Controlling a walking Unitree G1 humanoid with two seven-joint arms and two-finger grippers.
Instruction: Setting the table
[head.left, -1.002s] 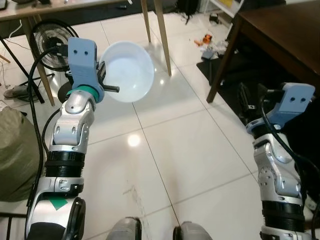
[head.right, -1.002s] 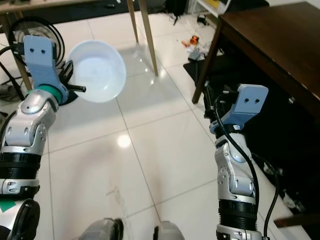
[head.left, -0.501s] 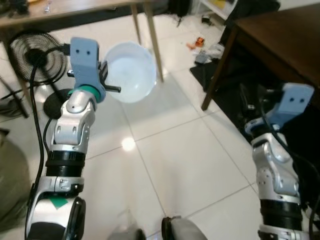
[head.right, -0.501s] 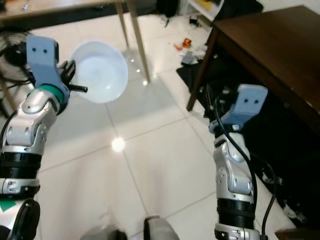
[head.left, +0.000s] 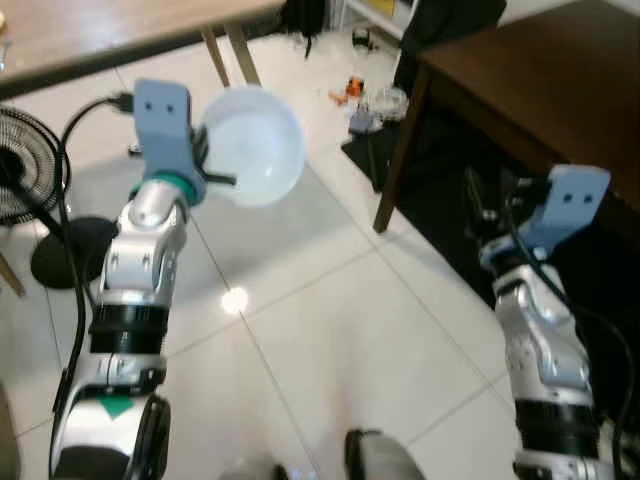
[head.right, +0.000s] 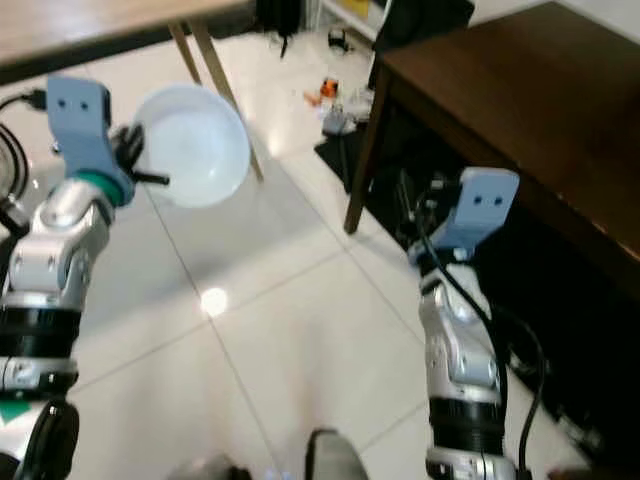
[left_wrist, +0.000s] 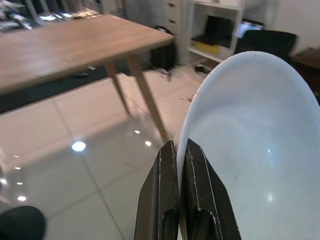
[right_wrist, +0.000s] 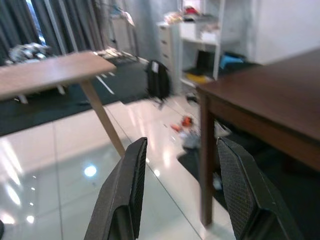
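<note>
Closer looms dark table (head.left: 540, 70); left gripper (left_wrist: 181, 165) pinches bowl (head.left: 252, 145).

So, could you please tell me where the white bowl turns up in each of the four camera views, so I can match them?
Left eye view: white bowl, upper left, at the left gripper.
Right eye view: upper left, again at that gripper.
Left wrist view: its rim pinched between the black fingers, bowl on the right.
Right wrist view: not in it; the right gripper is open.
Shared landmark: the light wooden table's leg.
</note>
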